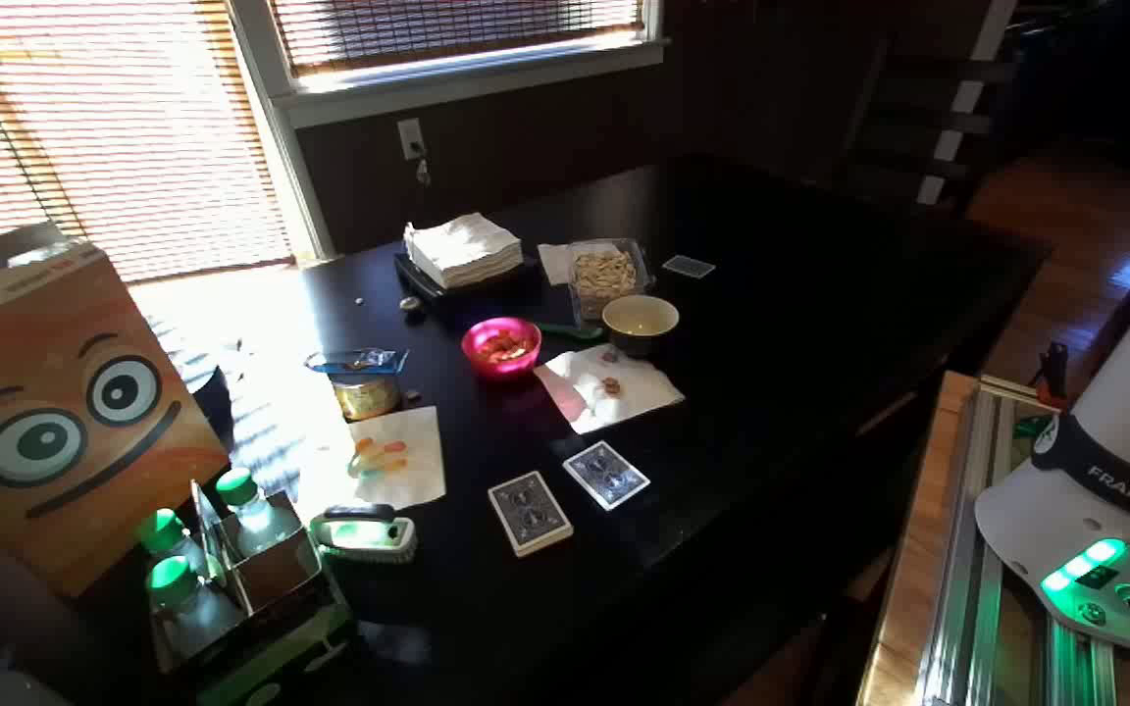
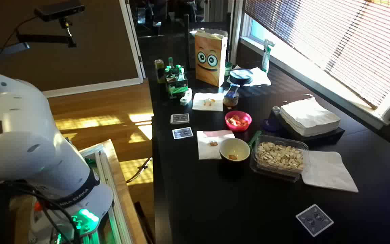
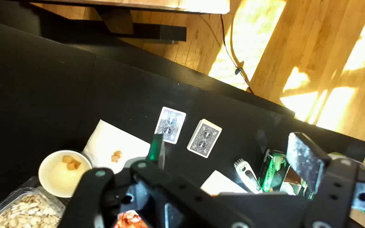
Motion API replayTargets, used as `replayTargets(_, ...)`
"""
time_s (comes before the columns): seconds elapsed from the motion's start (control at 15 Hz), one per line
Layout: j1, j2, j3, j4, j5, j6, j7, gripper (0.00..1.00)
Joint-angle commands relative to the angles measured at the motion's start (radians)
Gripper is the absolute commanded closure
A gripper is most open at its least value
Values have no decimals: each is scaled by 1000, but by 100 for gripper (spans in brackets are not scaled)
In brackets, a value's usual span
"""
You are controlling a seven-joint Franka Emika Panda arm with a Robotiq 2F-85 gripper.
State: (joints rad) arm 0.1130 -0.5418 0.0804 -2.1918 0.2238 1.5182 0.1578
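Sunlit rm, slatted blinds [image 2: 333, 44] over the window [image 2: 256, 32], wood flr [image 2: 96, 105]. Long dark tbl [image 2: 215, 203], white Franka arm [image 2: 29, 128] alongside: the only arm, so nearest by default. Orange box [image 2: 208, 54] w/ cartoon face stands toward one end, seen in both exterior views; bottle carrier [image 2: 177, 88] just beside it. Gripper [image 3: 233, 153] shows in wrist view and one exterior view: fingers spread wide, nothing held, prob. well above the tbl, since that exterior view has it near the top. Then napkin stack [image 2: 310, 117], clear tub [image 2: 273, 170] of pale seeds [image 2: 279, 154], cream bowl [image 2: 234, 145], pink bowl [image 2: 238, 129]. Card deck [image 3: 204, 138] lies flat, face-down, near the tbl edge; long axis slants upper R to lower L in wrist view, crosswise to the line btwn the fingertips. Rel. to the gripper, deck's down past the fingertips, btwn them in that view, off-ctr toward the one at its L; apart, no contact. Smallest: single card [image 3: 170, 124], flat just beside the deck, closer to that same fingertip, approx parallel. Another loose card [image 2: 314, 220] sits well apart.
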Motion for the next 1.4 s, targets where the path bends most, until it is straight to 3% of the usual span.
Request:
replayTargets(0.0,-18,1,13,4,6,-5,-7,0)
replayTargets(0.6,-8,21,19,12,19,-3,-13,0)
replayTargets(0.93,25,149,128,79,21,10,69,0)
replayTargets(1.13,37,217,193,95,3,85,144,0)
replayTargets(1.33,41,268,236,81,-21,250,238,0)
